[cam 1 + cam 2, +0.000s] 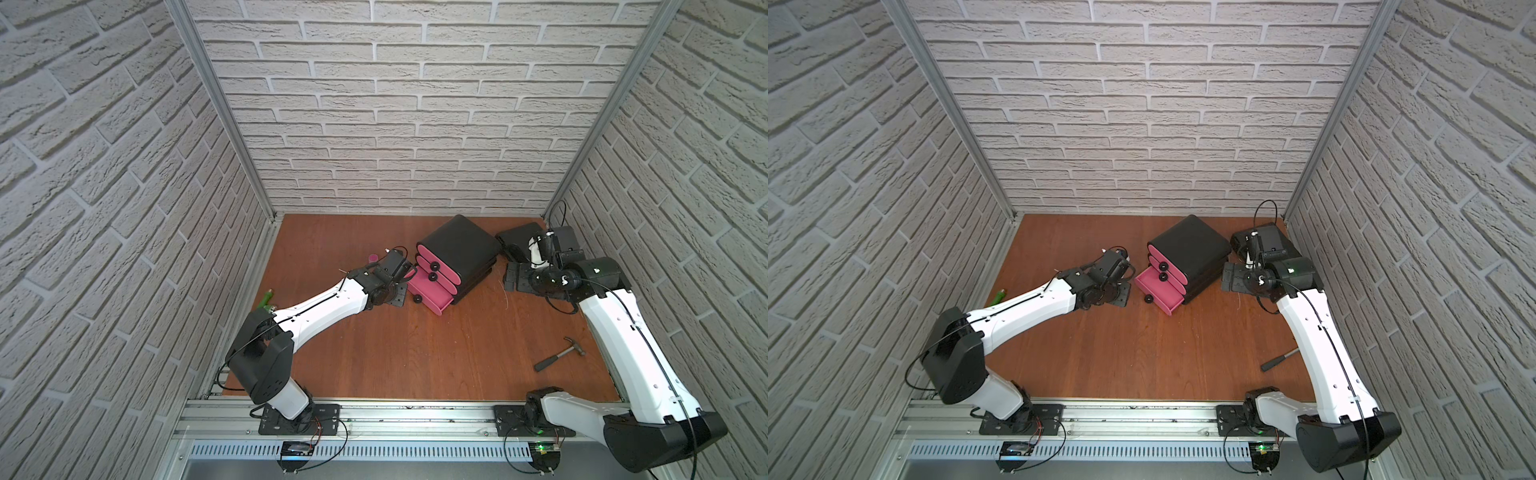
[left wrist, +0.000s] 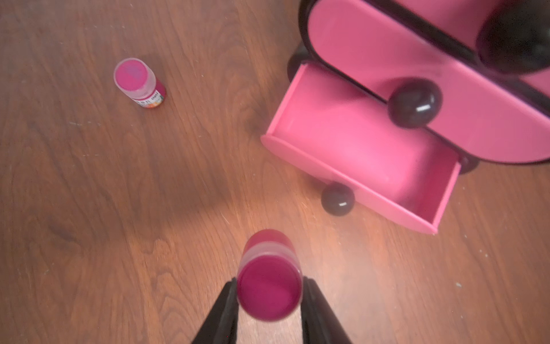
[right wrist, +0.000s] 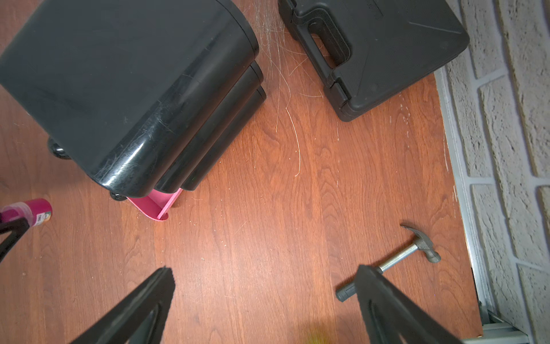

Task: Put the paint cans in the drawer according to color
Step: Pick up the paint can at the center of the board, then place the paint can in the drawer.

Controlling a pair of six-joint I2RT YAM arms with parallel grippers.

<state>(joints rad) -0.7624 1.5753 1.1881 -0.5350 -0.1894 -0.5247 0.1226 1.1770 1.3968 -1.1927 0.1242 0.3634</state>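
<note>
Left wrist view: left claw [image 2: 269,283] pinching a pink paint can [image 2: 269,293], second can [image 2: 138,82] upper left. Right wrist view instead: right claw [image 3: 265,269] spread, hammer [image 3: 398,259] lower right.

Pink paint can [image 2: 269,286], pink drawer [image 2: 357,155]

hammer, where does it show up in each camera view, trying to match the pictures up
In a top view: the hammer lies in full sight, beside the right arm.
In a top view: only the hammer's handle shows; the right arm hides the head.
Left wrist: not in it.
Right wrist: the hammer lies near the brick wall.
Shared landmark: the drawer cabinet, in all four views.
</note>
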